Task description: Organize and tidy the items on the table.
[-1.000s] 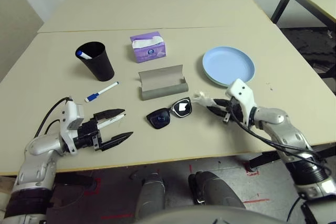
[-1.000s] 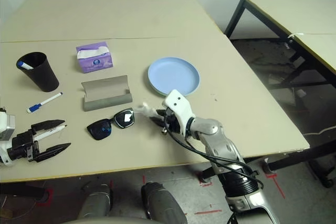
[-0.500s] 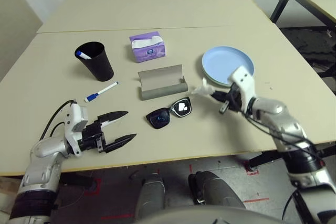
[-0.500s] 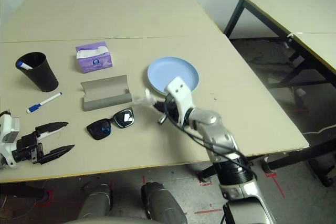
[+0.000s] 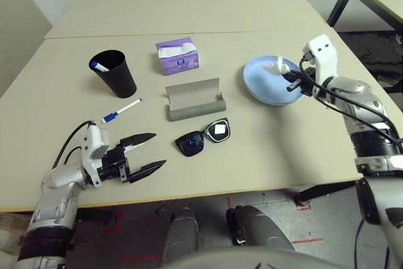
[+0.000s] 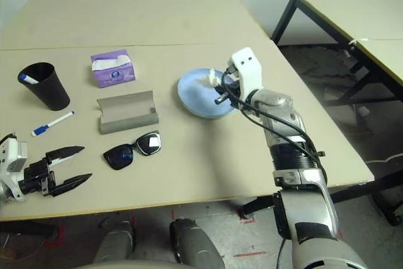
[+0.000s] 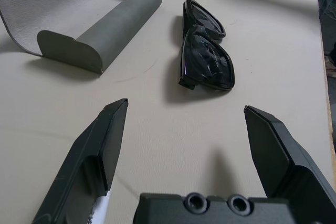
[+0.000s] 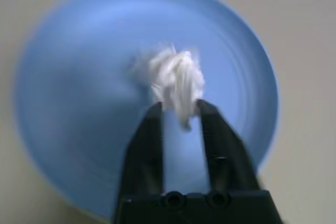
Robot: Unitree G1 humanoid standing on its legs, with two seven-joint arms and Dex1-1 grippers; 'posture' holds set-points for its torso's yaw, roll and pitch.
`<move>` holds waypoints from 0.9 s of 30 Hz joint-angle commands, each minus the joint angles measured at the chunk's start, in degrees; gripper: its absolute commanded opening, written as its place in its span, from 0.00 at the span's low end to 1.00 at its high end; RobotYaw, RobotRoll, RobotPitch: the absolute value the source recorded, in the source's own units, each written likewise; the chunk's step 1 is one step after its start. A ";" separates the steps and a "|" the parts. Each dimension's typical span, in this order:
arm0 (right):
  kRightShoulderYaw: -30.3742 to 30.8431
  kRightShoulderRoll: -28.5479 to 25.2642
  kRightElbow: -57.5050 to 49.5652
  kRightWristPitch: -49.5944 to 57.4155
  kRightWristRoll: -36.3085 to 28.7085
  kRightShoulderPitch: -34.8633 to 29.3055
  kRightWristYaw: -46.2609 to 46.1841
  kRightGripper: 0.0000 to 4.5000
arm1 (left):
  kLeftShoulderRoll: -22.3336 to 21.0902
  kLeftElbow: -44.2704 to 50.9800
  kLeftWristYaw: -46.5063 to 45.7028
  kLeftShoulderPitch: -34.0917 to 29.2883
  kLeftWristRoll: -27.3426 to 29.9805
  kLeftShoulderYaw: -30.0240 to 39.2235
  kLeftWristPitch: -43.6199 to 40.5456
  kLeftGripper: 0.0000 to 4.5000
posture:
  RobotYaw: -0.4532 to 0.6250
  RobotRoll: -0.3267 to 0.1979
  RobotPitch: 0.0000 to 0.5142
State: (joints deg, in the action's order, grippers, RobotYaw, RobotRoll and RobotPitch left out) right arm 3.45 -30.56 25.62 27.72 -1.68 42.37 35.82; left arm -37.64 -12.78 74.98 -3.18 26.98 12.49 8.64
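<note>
My right gripper (image 5: 284,75) hovers over the light-blue plate (image 5: 261,86) at the table's right side, shut on a crumpled white tissue (image 8: 176,80) pinched between its fingertips (image 8: 152,114). Black sunglasses (image 5: 203,138) lie folded near the middle front. Just behind them, the grey glasses case (image 5: 195,99) lies open. A white marker with a blue cap (image 5: 122,111) lies to the left of the case. My left gripper (image 5: 148,152) rests low at the front left, open and holding nothing, pointing toward the sunglasses (image 7: 205,59).
A black cup (image 5: 114,74) with a blue-capped marker in it stands at the back left. A purple tissue box (image 5: 177,55) sits behind the case. A seam (image 5: 126,36) crosses the tabletop. A second table with black legs (image 6: 352,11) stands to the right.
My right arm carried the tissue from beside the sunglasses up and to the right, over the blue plate. The left gripper stayed open in roughly the same place.
</note>
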 commanded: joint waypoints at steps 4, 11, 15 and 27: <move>0.05 -3.74 -1.46 2.24 2.37 -0.63 0.49 0.78 | 0.25 2.52 -1.33 -1.68 0.03 -0.33 -0.48 1.00 | 0.39 0.62 0.24; -6.26 -14.87 -19.91 15.04 -3.37 -5.85 7.29 0.99 | 0.13 2.17 -1.58 0.08 -0.06 -1.15 -1.34 1.00 | 0.36 0.62 0.24; -9.21 -19.28 -30.87 22.68 -6.89 -7.09 8.76 0.99 | 0.00 1.12 -0.92 1.03 -0.21 -1.40 -1.24 1.00 | 0.35 0.62 0.23; 14.79 -13.01 -55.51 45.13 -15.44 11.54 7.69 0.99 | -0.51 -4.42 2.31 4.66 -1.10 -1.89 0.62 1.00 | 0.32 0.62 0.22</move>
State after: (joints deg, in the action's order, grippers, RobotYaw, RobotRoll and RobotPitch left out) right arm 13.20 -43.06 -28.38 74.17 -17.17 52.41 42.11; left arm -37.74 -16.33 76.61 1.06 26.66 11.09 8.42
